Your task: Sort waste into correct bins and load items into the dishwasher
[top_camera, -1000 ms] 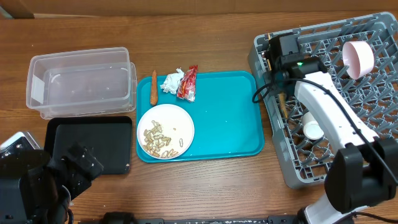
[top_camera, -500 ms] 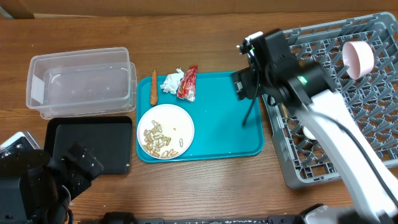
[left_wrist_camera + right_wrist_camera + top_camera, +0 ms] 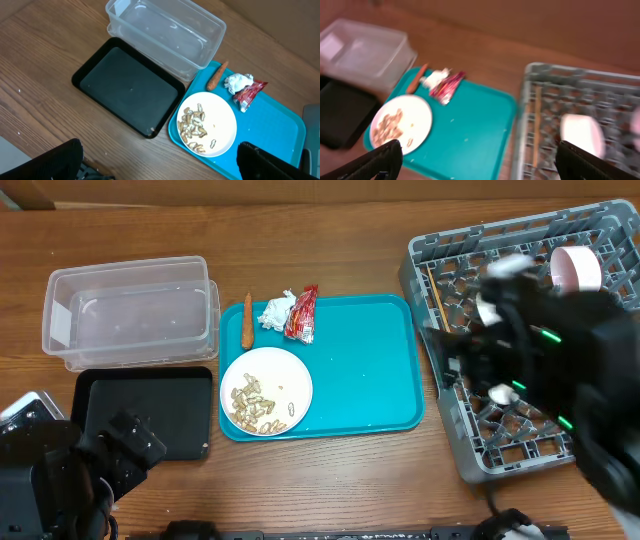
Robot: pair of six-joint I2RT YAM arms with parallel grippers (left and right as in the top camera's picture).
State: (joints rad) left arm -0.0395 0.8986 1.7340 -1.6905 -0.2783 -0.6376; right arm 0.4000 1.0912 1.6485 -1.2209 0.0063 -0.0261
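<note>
Left gripper: we see the left gripper [image 3: 159,150] high above the near left edge of the table [image 3: 330,480], jaws wide apart with nothing between them.
Right gripper: the right gripper [image 3: 479,147] hangs above the left part of the rack, jaws likewise spread and empty.
In the way: from overhead the right arm [image 3: 560,370] is a blur over the near half of the dish rack [image 3: 440,255] and hides much of its grid. Nothing covers the waste.
Black tray: nearest us on the left, the black tray [image 3: 127,85] is bare inside.
Teal tray: the teal tray [image 3: 370,380] lies between the bins and the rack. Its near left corner bears the white plate [image 3: 290,375] with a heap of peanut shells [image 3: 255,405]. At its far left edge lie the carrot stick [image 3: 247,325], the crumpled tissue [image 3: 277,310] and the red wrapper [image 3: 301,314], with tissue and wrapper touching.
Clear tub: the clear tub [image 3: 130,310] sits just beyond the black tray and holds nothing we can make out.
Dish rack contents: chopsticks [image 3: 536,125] lie along its left side, two white cups sit near the middle, and a pink bowl [image 3: 577,268] stands on edge at the far right.
Counts: we count two bins, one rack, one plate, two cups, one bowl, one pair of chopsticks, one carrot stick, one tissue and one wrapper. The shells are too many to count.
</note>
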